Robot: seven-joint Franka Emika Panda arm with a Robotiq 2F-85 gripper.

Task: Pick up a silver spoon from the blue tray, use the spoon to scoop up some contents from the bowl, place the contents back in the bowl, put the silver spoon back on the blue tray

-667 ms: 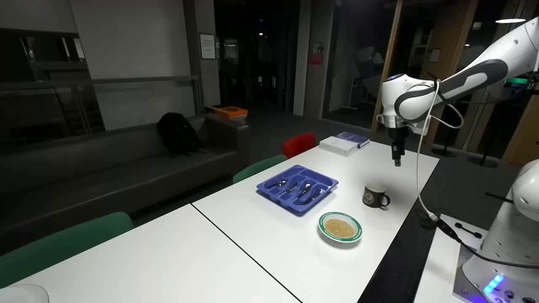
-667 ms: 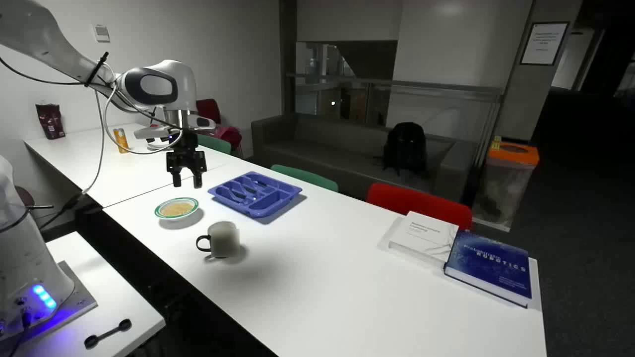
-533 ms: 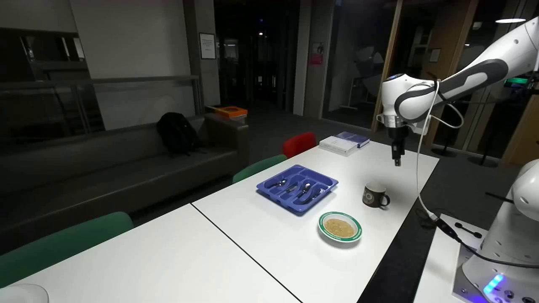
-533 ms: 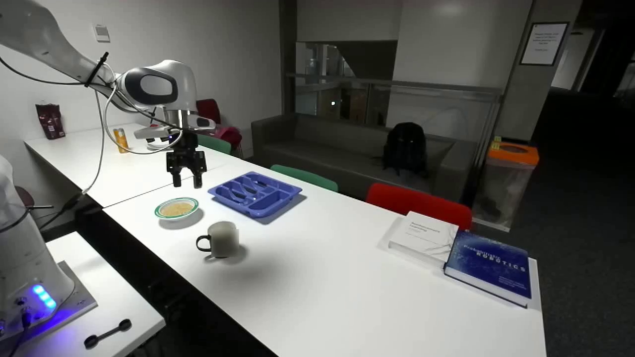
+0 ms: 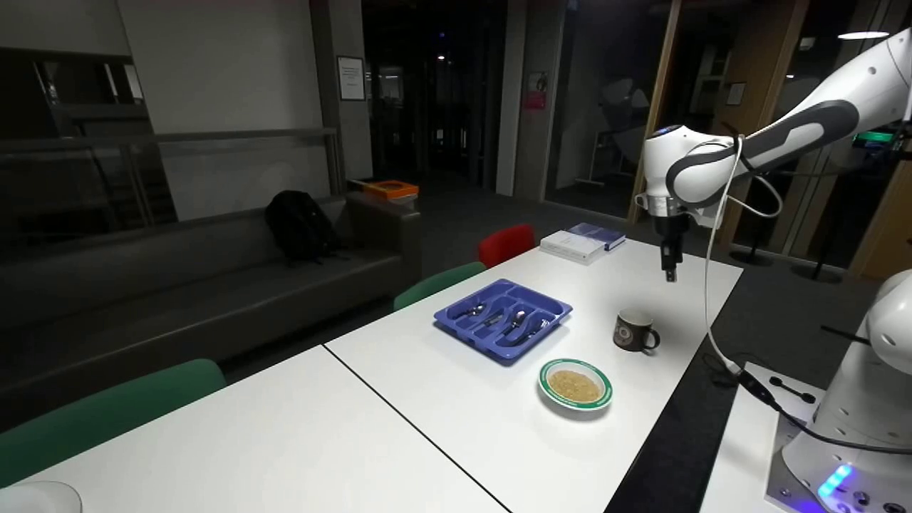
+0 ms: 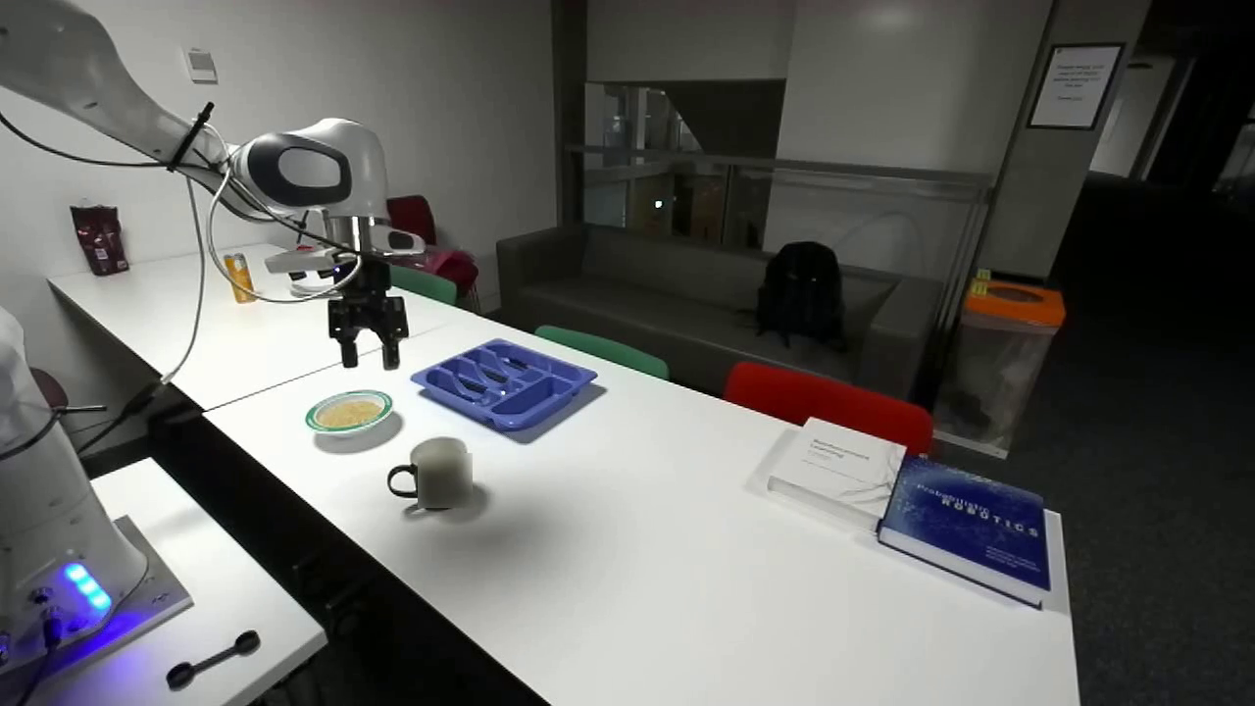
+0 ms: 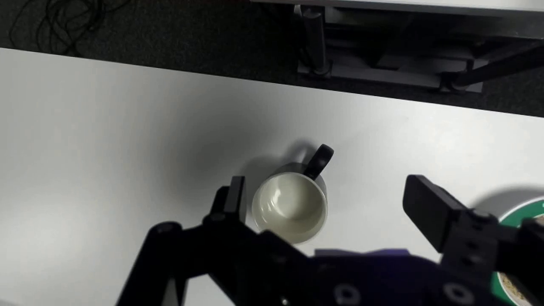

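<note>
Black two-fingered gripper (image 6: 371,360), on a white jointed robot arm (image 6: 309,169): pointing down, hanging above the smooth white table (image 5: 285,442), fingers spread wide apart, grasp empty

Round mug (image 7: 290,208), pale inside, dark handle: upright on the table; in the wrist view, seen lower down, between the two fingers

Shallow round bowl (image 5: 579,405), white with a green rim: on the table, near the mug and apart from it; in the wrist view, partly behind a finger and cut off by the edge

Tan, grainy contents (image 5: 574,385): a round patch in the middle of the bowl

Flat rectangular blue tray (image 5: 470,342), divided into compartments: on the table near the bowl, the two apart

Cutlery (image 5: 519,316), several pieces, dark handles and bright metal ends: lying in the tray's compartments; which piece is the silver spoon, too small to tell

White book (image 6: 838,466) and dark blue book (image 6: 966,529): side by side at one end of the table

Black backpack (image 6: 802,292): on a long grey-brown sofa (image 6: 627,265), well apart from the table
</note>
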